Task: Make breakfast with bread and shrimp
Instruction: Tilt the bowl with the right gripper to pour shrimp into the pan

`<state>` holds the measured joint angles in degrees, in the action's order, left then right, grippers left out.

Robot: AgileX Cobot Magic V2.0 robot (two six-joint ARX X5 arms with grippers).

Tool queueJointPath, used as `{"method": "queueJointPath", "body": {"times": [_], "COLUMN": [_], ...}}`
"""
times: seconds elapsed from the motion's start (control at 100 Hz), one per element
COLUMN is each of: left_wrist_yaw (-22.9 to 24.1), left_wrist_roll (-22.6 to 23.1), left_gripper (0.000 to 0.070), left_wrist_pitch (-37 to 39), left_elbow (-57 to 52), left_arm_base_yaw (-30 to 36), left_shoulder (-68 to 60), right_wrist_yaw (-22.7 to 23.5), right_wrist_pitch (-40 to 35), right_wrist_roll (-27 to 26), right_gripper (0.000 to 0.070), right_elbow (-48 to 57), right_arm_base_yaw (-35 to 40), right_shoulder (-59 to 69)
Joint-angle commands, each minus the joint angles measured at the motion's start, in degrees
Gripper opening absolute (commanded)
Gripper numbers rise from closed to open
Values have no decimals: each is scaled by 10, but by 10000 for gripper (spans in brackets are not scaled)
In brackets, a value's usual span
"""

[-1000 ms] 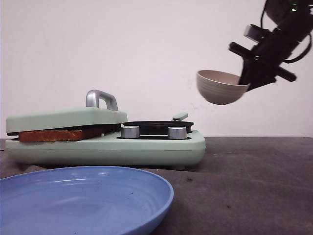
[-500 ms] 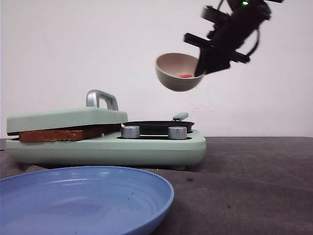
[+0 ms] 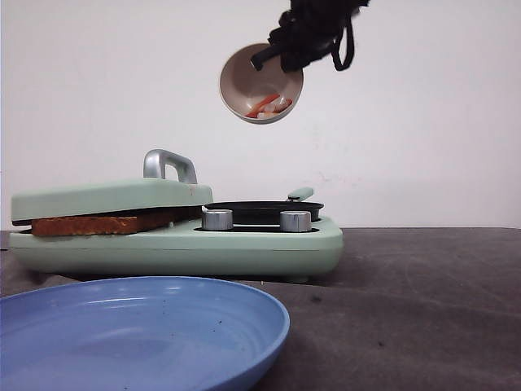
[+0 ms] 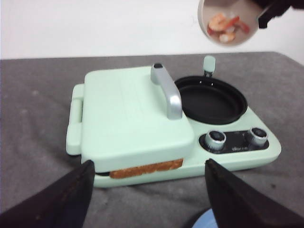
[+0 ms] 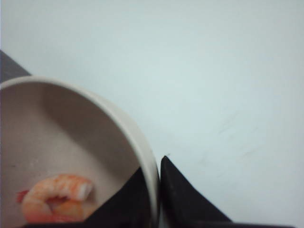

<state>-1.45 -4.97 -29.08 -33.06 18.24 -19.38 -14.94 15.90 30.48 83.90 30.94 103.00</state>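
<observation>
Right gripper fingers pinch the tilted bowl's rim, shrimp poised to tip into the black pan; left fingers apart; bread lies under the press lid

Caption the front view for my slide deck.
Right gripper tips a bowl of shrimp above the black pan.

The right gripper is clamped on the rim of a beige bowl, one black finger outside the wall and the other inside. A pink-orange shrimp lies in the bowl, close to the inner finger. A pale wall fills the background beyond the fingers.
</observation>
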Motion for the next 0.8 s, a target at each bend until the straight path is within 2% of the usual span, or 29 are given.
{"method": "queueJointPath", "body": {"times": [0.0, 0.27, 0.4, 0.53, 0.69, 0.79], "left_wrist_yaw": [2, 2, 2, 2, 2, 2], "left_wrist_roll": [13, 14, 14, 14, 14, 14], "left_gripper": [389, 389, 389, 389, 389, 389], "left_wrist_pitch": [-1, 3, 4, 6, 8, 8], "left_elbow": [-4, -4, -4, -4, -4, -4], "left_arm_base_yaw": [2, 2, 2, 2, 2, 2], "left_shoulder": [0, 0, 0, 0, 0, 0], "right_wrist_yaw": [-10, -16, -16, -15, -13, 15], "right_wrist_pitch": [20, 58, 105, 156, 172, 171], "right_wrist_roll": [89, 210, 240, 259, 258, 254], "right_gripper": [0, 0, 0, 0, 0, 0], "right_elbow": [14, 14, 14, 14, 14, 14], "right_arm_base_yaw": [8, 19, 19, 19, 19, 15], "right_shoulder": [3, 4, 4, 4, 4, 4]}}
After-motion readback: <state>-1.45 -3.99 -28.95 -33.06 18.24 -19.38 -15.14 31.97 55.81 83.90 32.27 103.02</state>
